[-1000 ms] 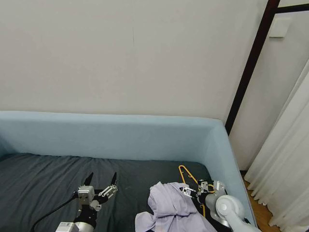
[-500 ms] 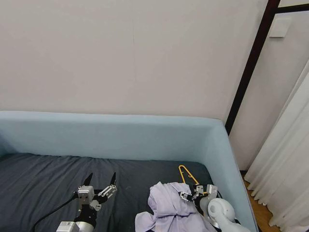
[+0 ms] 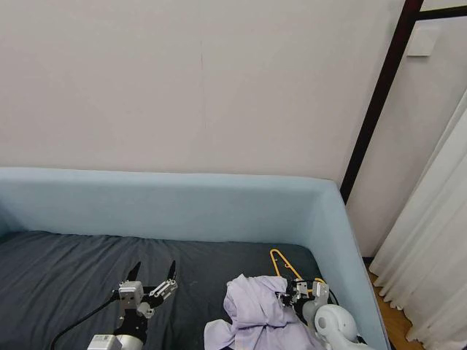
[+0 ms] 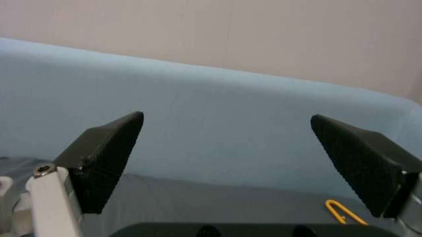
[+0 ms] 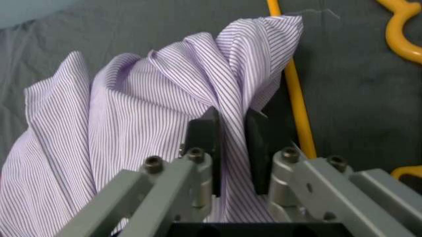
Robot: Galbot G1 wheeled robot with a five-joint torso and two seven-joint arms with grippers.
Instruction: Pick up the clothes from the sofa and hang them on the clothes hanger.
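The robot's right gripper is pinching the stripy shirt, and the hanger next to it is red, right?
Not quite: the hanger is yellow, not red, as the right wrist view shows. The right gripper is indeed pinching the stripy shirt.

**A plain room in soft, even light**

A bare off-white wall (image 3: 204, 87) takes the upper part of the head view. Below it stands a sofa (image 3: 168, 208) with a light blue back and side and a dark grey seat. To the right rises a dark vertical frame (image 3: 376, 102). Beyond it, a white curtain (image 3: 438, 248) hangs beside a strip of brown floor (image 3: 390, 321).
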